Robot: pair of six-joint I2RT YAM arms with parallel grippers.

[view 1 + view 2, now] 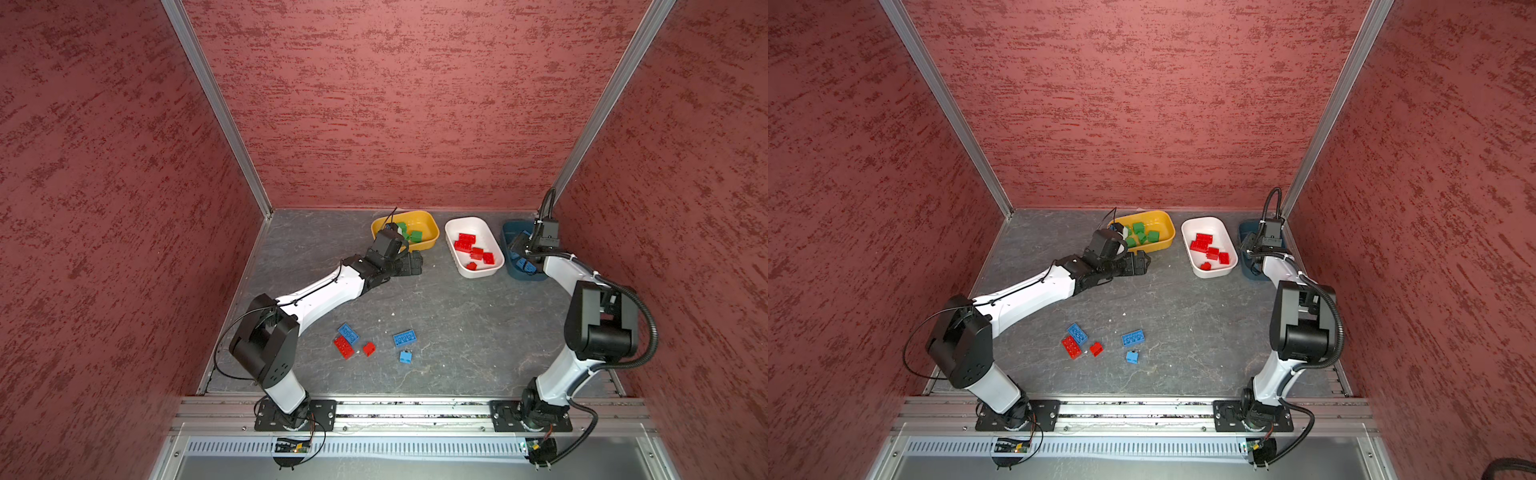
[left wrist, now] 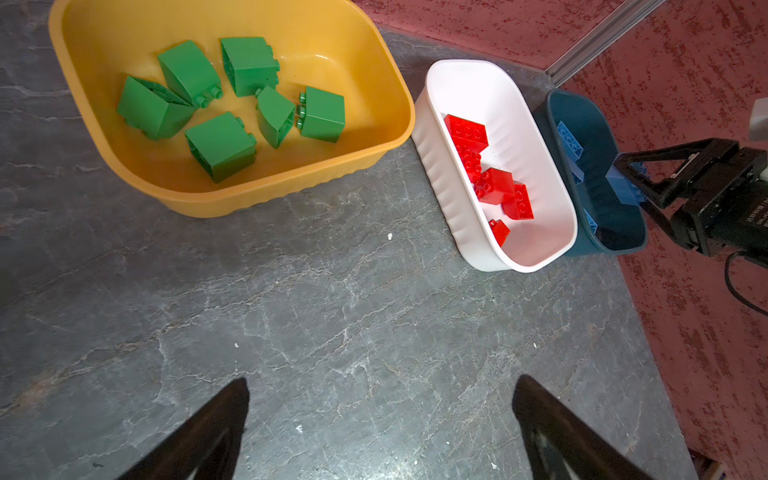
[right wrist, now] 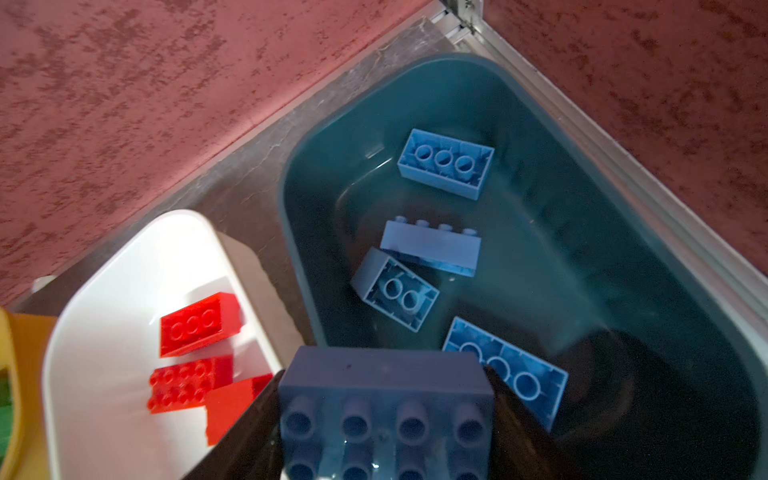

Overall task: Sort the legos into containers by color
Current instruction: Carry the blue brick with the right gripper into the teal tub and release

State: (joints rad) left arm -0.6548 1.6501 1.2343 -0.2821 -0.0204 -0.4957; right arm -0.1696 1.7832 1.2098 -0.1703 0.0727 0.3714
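From my station the grey table (image 1: 457, 316) fills the floor of the red-walled cell in both top views. The left arm (image 1: 316, 295) reaches toward the back; the left jaws stand wide with nothing between them, over bare table just short of the yellow tub (image 1: 430, 222). The right arm (image 1: 598, 324) bends over the far right corner. There the top views hide the right jaws behind the wrist, so I go to the wrist cameras.

The three tubs sit in a row along the back wall, yellow, then the white tub (image 1: 453, 228), then the teal tub (image 1: 509, 232) in the corner.

The right wrist view shows the right jaws clamped on an oblong blue brick (image 3: 386, 386), studs facing the camera, over the near end of the teal tub. The left wrist view shows this from the side, with the brick above the rim.

Four blue legos (image 3: 444, 164) lie inside the teal tub. The left wrist view counts six green legos (image 2: 220, 145) in the yellow tub, and red legos (image 2: 465, 129) in the white one.

Only the top views show the loose pieces near the front of the table: a blue oblong (image 1: 348, 332) touching a red oblong (image 1: 343, 347), a small red (image 1: 368, 348), another blue oblong (image 1: 404, 338), a small blue (image 1: 406, 357)
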